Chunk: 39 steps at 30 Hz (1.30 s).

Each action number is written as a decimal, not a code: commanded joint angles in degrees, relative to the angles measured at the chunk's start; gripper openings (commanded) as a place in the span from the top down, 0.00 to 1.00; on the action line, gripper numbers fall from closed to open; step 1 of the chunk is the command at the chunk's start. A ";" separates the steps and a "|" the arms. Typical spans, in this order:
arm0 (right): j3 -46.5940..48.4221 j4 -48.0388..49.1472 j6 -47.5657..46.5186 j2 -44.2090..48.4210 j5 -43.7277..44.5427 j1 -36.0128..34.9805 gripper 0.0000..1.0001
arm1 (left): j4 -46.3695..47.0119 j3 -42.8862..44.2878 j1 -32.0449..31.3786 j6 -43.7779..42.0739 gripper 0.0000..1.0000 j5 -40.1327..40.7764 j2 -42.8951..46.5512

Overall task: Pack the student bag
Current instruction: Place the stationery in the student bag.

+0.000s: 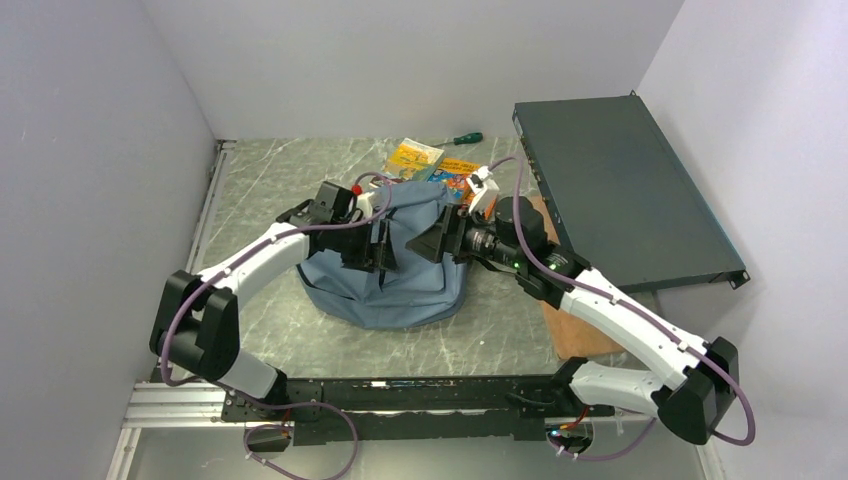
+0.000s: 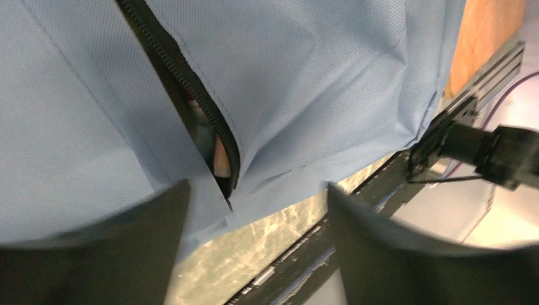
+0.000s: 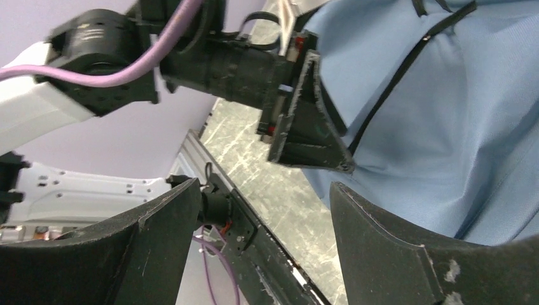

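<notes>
**Clerk:** Item one, position and lie?

**Checker:** Student bag (image 1: 400, 290), grey-blue fabric, slumped in the middle of the bench (image 1: 255, 195). Its long axis runs from the near edge toward the far wall, with the far end leaning a little right. The broad end faces the arm bases and the narrower end faces the far wall. Which end is the top, I cannot tell.

**Clerk:** Openings?

**Checker:** One black zip (image 2: 191, 82), parted in the left wrist view. It is dark inside, with something pale showing that I cannot identify.

**Clerk:** Fingers?

**Checker:** Left gripper (image 1: 378, 247) is on the bag's upper left face. Its fingers (image 2: 102, 254) are spread wide and clamp nothing; the bag's hem and the bench show in the gap. Right gripper (image 1: 432, 243) is against the bag's right side, facing the left one. Its fingers (image 3: 419, 254) are likewise spread wide and hold nothing.

**Clerk:** Borders?

**Checker:** Far side:
- A yellow packet (image 1: 413, 158) and an orange-and-blue booklet (image 1: 457, 176) lie just behind the bag's far end.
- A green-handled screwdriver (image 1: 463, 138) lies beyond them, near the wall.

Right side:
- A brown board (image 1: 572, 325) lies under the right arm.
- A flat dark grey metal box (image 1: 620, 190) lies along the right wall.

**Clerk:** Open room?

**Checker:** Left of the bag, bare bench runs to the left wall. On the near side, a bare strip lies between the bag and the black mounting rail (image 1: 400, 395).
</notes>
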State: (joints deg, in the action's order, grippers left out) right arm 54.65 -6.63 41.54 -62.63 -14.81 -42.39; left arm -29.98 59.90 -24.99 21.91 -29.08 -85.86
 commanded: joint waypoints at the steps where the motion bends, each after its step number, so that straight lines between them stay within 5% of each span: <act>1: 3.32 -0.22 -2.17 -2.91 4.08 -1.90 0.24 | -3.15 0.89 0.19 -2.03 0.01 3.15 4.92; 9: 11.96 -6.01 -5.25 -12.37 17.90 -7.02 0.34 | 0.56 -4.19 9.34 3.72 0.07 6.93 17.54; 13: 14.78 -7.06 0.98 -18.48 29.16 -7.92 0.41 | 3.94 -7.65 11.64 8.13 0.15 10.40 21.12; 20: 28.65 -18.09 15.17 -34.71 43.93 -9.58 0.42 | 2.45 -9.31 12.77 8.28 0.12 12.58 22.34; 39: 44.82 -19.51 22.60 -56.84 57.30 -10.08 0.46 | 1.49 -12.58 12.93 2.23 0.07 7.20 26.70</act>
State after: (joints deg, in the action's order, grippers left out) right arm 96.16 -27.44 62.08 -118.02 38.68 -52.53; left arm -28.93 47.86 -12.38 26.06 -19.62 -60.97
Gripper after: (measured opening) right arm 0.550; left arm 0.931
